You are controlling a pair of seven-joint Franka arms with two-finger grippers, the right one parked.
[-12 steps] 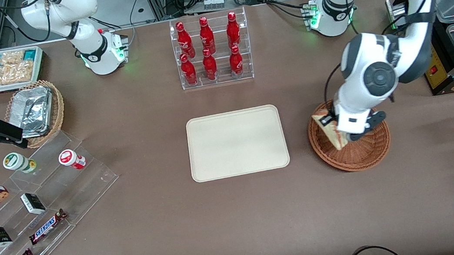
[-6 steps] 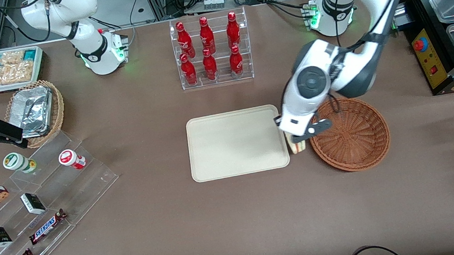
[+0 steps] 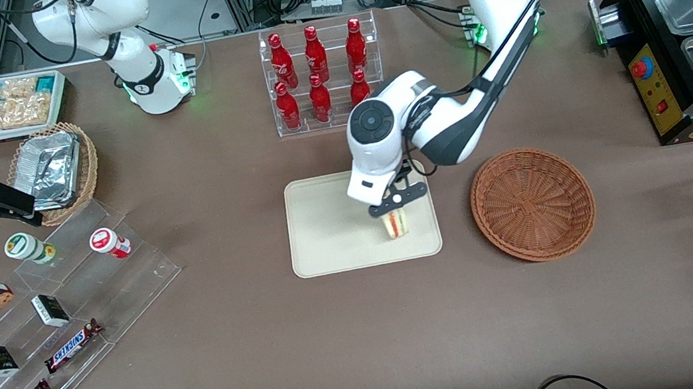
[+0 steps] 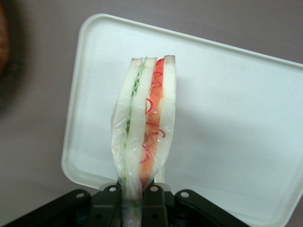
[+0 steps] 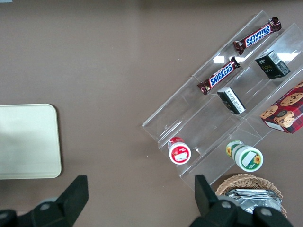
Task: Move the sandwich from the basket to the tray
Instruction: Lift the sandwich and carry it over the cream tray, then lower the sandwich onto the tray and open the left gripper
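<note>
My left gripper (image 3: 392, 205) hangs over the cream tray (image 3: 332, 236), above the part of it nearest the basket, shut on the sandwich (image 3: 396, 223). The sandwich (image 4: 144, 123) is a plastic-wrapped wedge of pale bread with green and red filling along its cut edge, pinched at its narrow end between the black fingers (image 4: 158, 203). It points down toward the tray (image 4: 236, 118); whether it touches the tray surface I cannot tell. The round reddish-brown woven basket (image 3: 532, 203) stands beside the tray, toward the working arm's end, with nothing in it.
A clear rack of red bottles (image 3: 322, 77) stands farther from the front camera than the tray. Toward the parked arm's end are a clear stepped display (image 3: 61, 312) with candy bars and cups, a tan wicker basket of foil trays (image 3: 54, 171) and a white snack bin (image 3: 7, 105).
The gripper has carried the sandwich out of the basket, past the tray's rim, to a spot over the tray. The basket now holds nothing.
</note>
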